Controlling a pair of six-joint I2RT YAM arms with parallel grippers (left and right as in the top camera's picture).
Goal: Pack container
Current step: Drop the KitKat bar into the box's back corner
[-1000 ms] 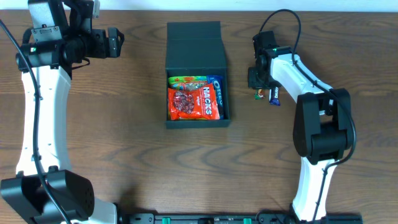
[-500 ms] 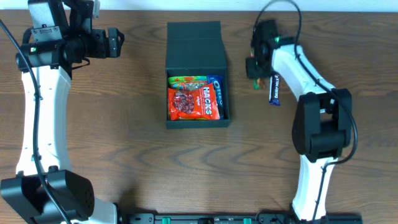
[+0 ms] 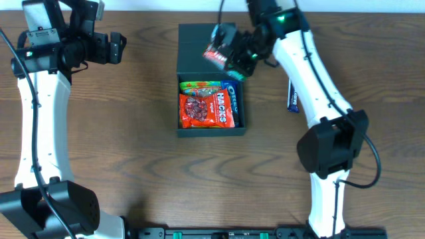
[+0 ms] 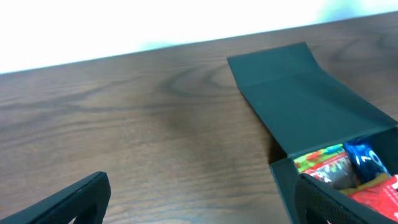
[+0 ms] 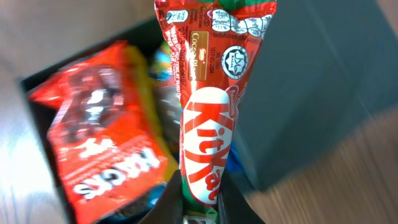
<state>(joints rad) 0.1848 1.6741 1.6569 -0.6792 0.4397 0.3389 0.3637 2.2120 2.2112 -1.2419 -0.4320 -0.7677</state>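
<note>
The container [image 3: 211,131] is a dark box in the middle of the table, its flap lid [image 3: 207,41] folded back flat. Inside lie a red Hacks packet [image 3: 206,109], a blue Oreo pack [image 3: 232,98] and a green packet [image 3: 199,86]. My right gripper [image 3: 232,58] hangs above the box's back edge, shut on a red KitKat bar [image 5: 208,112] that points out over the lid. In the right wrist view the bar sticks up from between the fingers [image 5: 200,205]. My left gripper [image 3: 121,46] stands open at the far left, apart from the box, with nothing between its fingers [image 4: 68,202].
A dark blue snack packet [image 3: 291,99] lies on the table right of the box, under the right arm. The wooden table's far edge [image 4: 155,50] runs just behind the lid.
The right arm has swung left from beside the blue packet to above the box's back edge, carrying the KitKat bar. The left arm has barely moved.
</note>
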